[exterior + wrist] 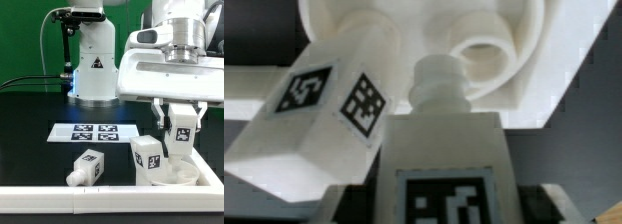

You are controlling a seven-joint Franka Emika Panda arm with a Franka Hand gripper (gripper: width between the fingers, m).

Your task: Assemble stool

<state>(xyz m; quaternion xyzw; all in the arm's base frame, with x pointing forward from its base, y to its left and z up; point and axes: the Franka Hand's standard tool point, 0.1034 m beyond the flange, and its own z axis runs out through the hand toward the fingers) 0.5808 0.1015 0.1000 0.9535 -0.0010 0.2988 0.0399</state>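
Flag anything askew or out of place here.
One toppled leg lies on its side near the marker board; the upright leg beside it stands. The tool grips a third leg at the seat. No damage shows.

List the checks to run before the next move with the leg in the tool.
1. Grip: the tool is shut on the held leg, which sits between the fingers. Ok.
2. Peg aim: the peg lies beside the round opening in the seat, not in it. Not ok.
3. Leg angle against the seat: no view settles it. Cannot tell.
4. Seat flat on the table: it is mostly hidden behind the held leg. Cannot tell.
5. Second leg: close by, but the exterior view shows a gap. Ok.
6. Third leg: lying toward the exterior view's left, away from the work. Ok.
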